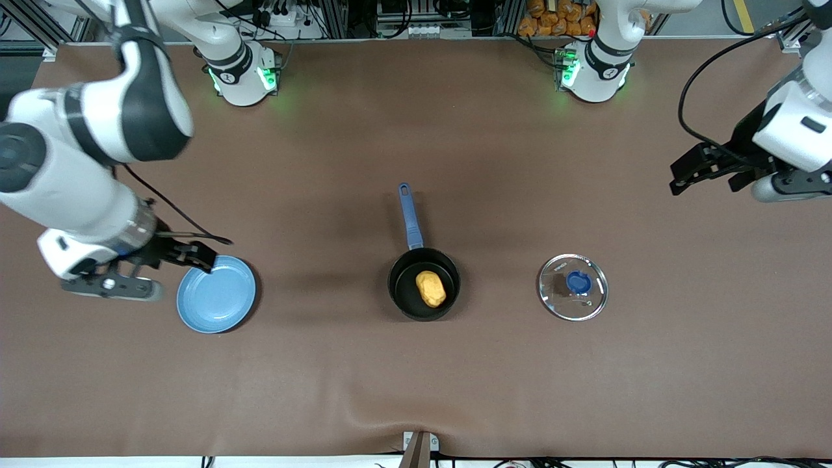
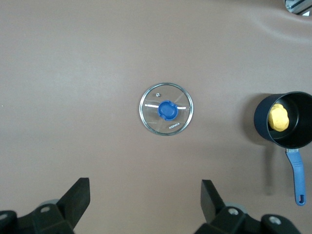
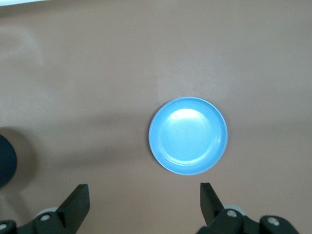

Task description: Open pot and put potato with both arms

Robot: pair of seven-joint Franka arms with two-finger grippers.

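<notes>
The black pot [image 1: 424, 284] stands open mid-table, its blue handle [image 1: 411, 218] pointing toward the robots' bases. The yellow-orange potato [image 1: 431, 288] lies inside it. The glass lid [image 1: 572, 286] with its blue knob lies flat on the table beside the pot, toward the left arm's end. My left gripper [image 1: 705, 177] is open and empty, up in the air past the lid toward that end. In the left wrist view the gripper [image 2: 145, 192] is open, with the lid [image 2: 166, 108], pot [image 2: 287, 119] and potato [image 2: 279, 117] below. My right gripper [image 1: 166, 260] is open and empty beside the plate; the right wrist view also shows this gripper [image 3: 145, 197] open.
A flat light-blue plate [image 1: 216, 294] lies empty toward the right arm's end; it also shows in the right wrist view [image 3: 188, 135]. The brown table cover [image 1: 416, 390] has a wrinkle near the front edge. A sliver of the pot [image 3: 6, 161] shows at the edge of the right wrist view.
</notes>
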